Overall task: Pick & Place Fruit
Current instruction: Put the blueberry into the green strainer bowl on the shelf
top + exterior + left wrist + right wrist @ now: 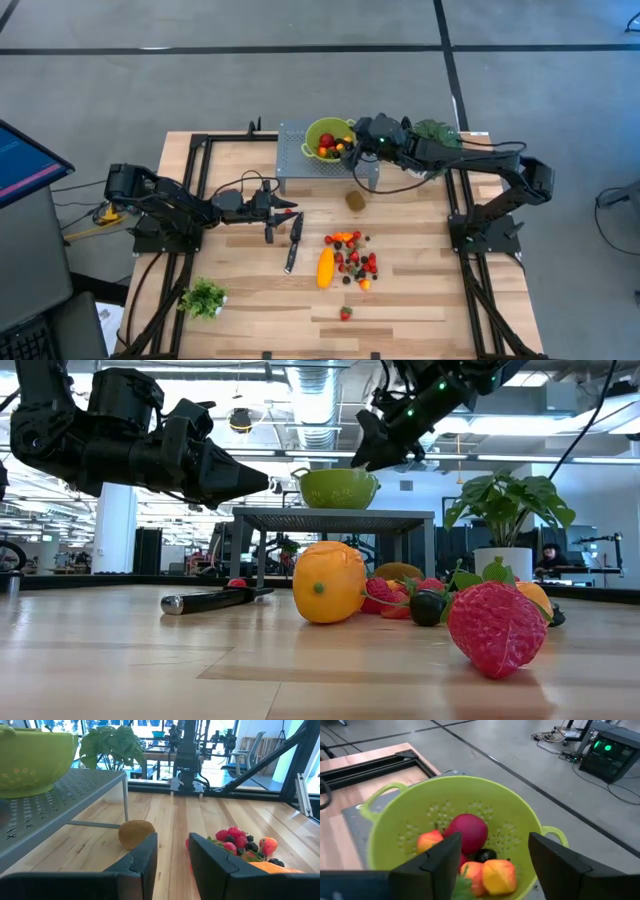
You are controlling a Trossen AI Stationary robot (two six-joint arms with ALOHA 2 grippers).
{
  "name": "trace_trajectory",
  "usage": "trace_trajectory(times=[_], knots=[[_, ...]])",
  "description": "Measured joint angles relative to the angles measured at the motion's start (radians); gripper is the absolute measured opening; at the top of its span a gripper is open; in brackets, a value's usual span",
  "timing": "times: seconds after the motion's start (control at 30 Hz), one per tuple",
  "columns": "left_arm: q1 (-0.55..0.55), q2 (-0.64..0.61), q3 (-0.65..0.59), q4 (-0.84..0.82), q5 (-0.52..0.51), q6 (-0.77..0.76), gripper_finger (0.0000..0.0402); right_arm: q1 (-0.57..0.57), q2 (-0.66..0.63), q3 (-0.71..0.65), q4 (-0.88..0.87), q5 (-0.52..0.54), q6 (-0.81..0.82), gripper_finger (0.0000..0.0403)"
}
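High view shows me the fruit (pixel 352 258) mostly heaped on the tabletop (pixel 400 310) in front of the grey perforated stand (pixel 300 165), with the long yellow-orange fruit (pixel 325 267) at the heap's edge and the brown kiwi (pixel 355 200) lying apart, nearer the stand. More pieces already sit in the green colander (pixel 325 135) on the stand: a red ball (pixel 466 831), orange ones and a dark one. My right gripper (pixel 492 857) hangs right over the colander, fingers spread and empty. My left gripper (pixel 172 852) hovers low beside the stand, facing the kiwi, fingers narrowly parted on nothing. Near the heap lies a black-handled knife (pixel 294 243).
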Motion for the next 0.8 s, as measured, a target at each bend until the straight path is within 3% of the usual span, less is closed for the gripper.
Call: trace_trajectory(times=[0.2,0.53,0.8], knots=[[0.000,0.000,0.000,0.000,0.000,0.000,0.0106,0.086,-0.079,0.001,-0.094,-0.001,0.001,0.0241],[0.000,0.000,0.000,0.000,0.004,0.000,0.0106,0.260,-0.135,-0.057,-0.459,0.000,0.149,0.0221],[0.000,0.000,0.000,0.000,0.003,0.000,0.0106,0.415,-0.134,-0.225,-0.472,-0.001,0.368,0.0208]])
